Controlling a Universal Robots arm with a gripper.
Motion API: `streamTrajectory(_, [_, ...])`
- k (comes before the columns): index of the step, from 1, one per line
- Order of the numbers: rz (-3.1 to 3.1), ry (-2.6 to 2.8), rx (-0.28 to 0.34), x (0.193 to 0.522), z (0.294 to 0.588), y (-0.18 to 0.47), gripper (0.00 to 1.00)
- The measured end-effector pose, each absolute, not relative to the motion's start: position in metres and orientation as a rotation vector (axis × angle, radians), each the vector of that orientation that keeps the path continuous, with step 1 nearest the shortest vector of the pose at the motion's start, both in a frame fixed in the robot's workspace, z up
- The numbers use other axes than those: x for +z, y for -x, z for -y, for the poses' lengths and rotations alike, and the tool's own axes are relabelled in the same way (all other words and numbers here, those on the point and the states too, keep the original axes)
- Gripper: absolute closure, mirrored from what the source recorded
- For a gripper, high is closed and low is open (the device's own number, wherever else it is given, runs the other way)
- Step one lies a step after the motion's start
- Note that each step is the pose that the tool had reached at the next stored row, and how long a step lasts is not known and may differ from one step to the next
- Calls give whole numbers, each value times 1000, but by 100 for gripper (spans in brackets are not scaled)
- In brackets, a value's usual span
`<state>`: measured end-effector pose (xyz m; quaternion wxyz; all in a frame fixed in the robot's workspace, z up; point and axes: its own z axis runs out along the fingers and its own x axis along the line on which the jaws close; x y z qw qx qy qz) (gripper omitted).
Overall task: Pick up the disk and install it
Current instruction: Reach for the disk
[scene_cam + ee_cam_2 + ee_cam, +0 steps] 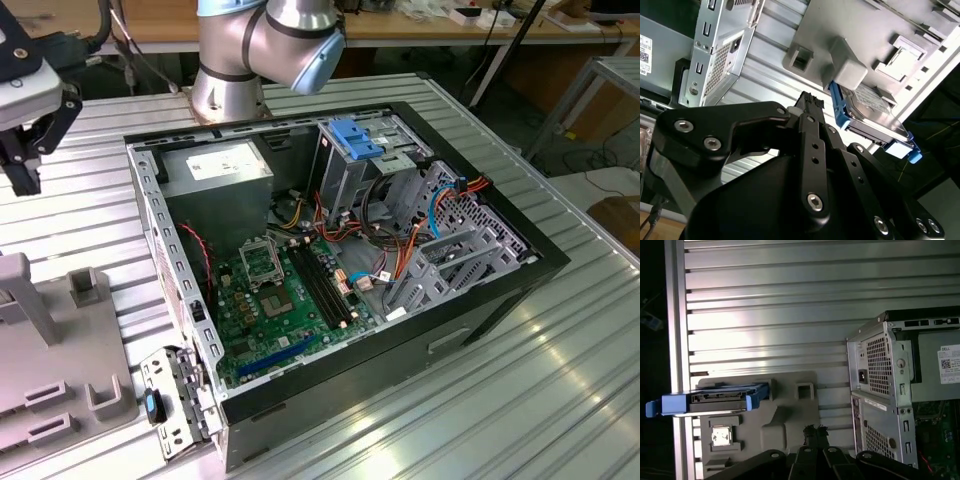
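grey ribbed metal makes up the table (765, 300) we work on, and on it lies a pale grey fixture plate (790, 410) with the disk (715, 399) seated in it. the disk has a blue carrier rail around a dark body, and one blue end reaches out past the plate's rim. in both wrist views our gripper (815, 430) hangs above that plate, near the disk but apart from it. its black fingers (812, 130) look pressed together at the tips, with nothing between them. the open computer case (340, 270) stands just beside the plate. in the exterior view we see the gripper at about ten o'clock from the case, well clear of it, and the plate at about eight o'clock. inside the case lies a green board (280, 300), and toward one o'clock a blue bracket (355, 135) tops the tall grey drive cage (345, 180) — the arm's base (235, 80) rises behind the case at about eleven.
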<state>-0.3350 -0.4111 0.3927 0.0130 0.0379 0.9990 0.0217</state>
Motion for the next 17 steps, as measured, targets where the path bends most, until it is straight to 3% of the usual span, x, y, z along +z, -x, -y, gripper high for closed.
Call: streamTrajectory(17, [-3113,-118,68,393,403,369,89])
